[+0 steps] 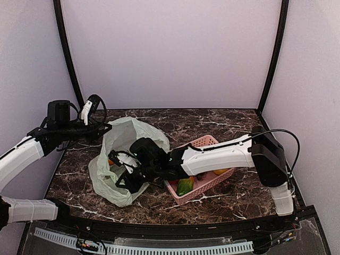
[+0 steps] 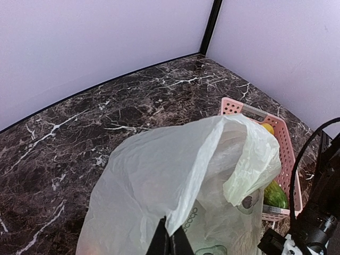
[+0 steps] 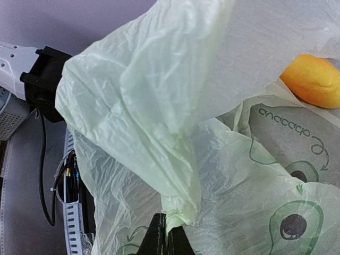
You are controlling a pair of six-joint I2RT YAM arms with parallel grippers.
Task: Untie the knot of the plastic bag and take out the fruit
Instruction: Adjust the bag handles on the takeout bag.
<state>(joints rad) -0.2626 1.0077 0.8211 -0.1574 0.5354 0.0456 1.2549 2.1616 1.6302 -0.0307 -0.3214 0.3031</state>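
The pale green plastic bag (image 1: pixel 123 139) lies at the table's left with its mouth held open. My left gripper (image 1: pixel 108 127) is shut on the bag's upper edge, as the left wrist view (image 2: pixel 170 240) shows, and holds it up. My right gripper (image 1: pixel 125 180) reaches across to the bag's near side and is shut on a bunched handle end (image 3: pixel 183 212). No tied knot shows in any view. A yellow-orange fruit (image 3: pixel 313 79) lies inside the bag and also shows in the top view (image 1: pixel 110 161).
A pink slotted basket (image 1: pixel 206 141) stands right of the bag under my right arm. It holds a red-green mango (image 1: pixel 185 186) and an orange piece (image 1: pixel 220 171). Walls close in the table at back and sides.
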